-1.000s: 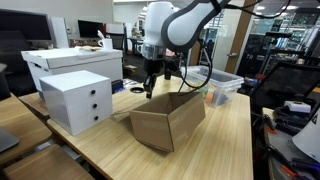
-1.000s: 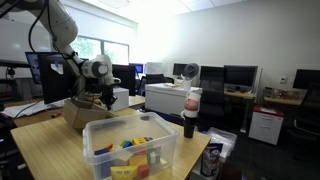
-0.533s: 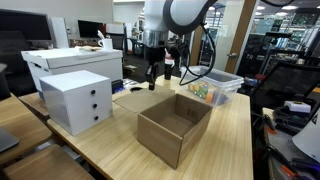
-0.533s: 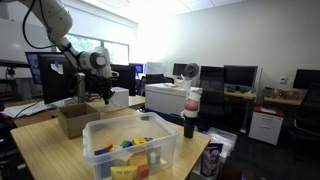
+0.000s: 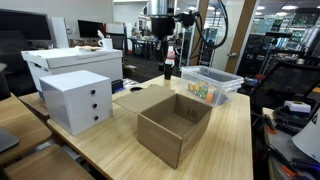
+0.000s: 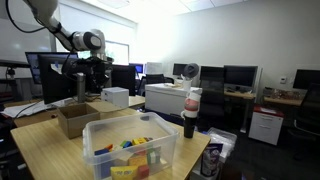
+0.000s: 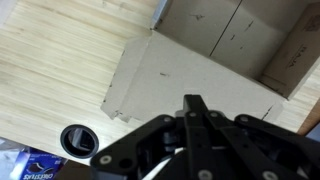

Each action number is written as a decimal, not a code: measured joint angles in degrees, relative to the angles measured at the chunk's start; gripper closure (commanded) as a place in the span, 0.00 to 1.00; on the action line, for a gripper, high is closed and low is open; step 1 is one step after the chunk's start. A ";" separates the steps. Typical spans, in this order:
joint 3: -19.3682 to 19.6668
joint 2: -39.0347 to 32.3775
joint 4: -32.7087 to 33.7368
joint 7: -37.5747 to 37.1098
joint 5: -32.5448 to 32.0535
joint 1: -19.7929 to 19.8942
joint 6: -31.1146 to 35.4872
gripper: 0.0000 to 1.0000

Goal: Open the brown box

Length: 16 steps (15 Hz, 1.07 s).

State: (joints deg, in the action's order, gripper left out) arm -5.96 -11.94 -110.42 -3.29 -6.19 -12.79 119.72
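Flaps on the brown box (image 5: 176, 125) are spread wide, and its bare cardboard inside shows from above in both exterior views. It sits upright on the light wooden table (image 5: 232, 140), roughly in the middle of the top, with one flap lying flat on the wood on the side toward the arm. In the wrist view that flat flap fills the middle of the picture and the open cavity of the carton takes the upper right corner.

A white three-drawer box (image 5: 77, 100) stands near the carton but not touching it, with a larger white box (image 5: 70, 60) behind it. A clear plastic bin (image 5: 212, 83) holding colourful pieces sits beyond the carton. In an exterior view the bin is nearest the camera and the carton lies behind it, and a dark bottle with a pale red top (image 6: 190, 112) stands just beside the bin.

The gripper (image 5: 168, 71) hangs with its fingers pointing down, higher than the carton's rim and clear of it, over the far side where the flat flap lies. In the wrist view its fingertips (image 7: 193, 105) are pressed together with nothing between them, so the hand is clenched and empty. A round black opening (image 7: 77, 140) in the tabletop shows at the lower left of the wrist view, beside the edge of the flap
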 measured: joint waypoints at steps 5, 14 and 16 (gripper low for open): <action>0.06 5.56 -1.77 -1.51 1.24 1.07 -2.30 0.51; 0.91 19.40 -12.36 -4.14 1.23 4.61 -3.83 0.03; 1.21 23.06 -15.11 -4.11 1.22 5.34 -5.42 0.00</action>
State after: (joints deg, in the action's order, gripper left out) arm -4.75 11.12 -125.53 -7.40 -4.97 -7.45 114.30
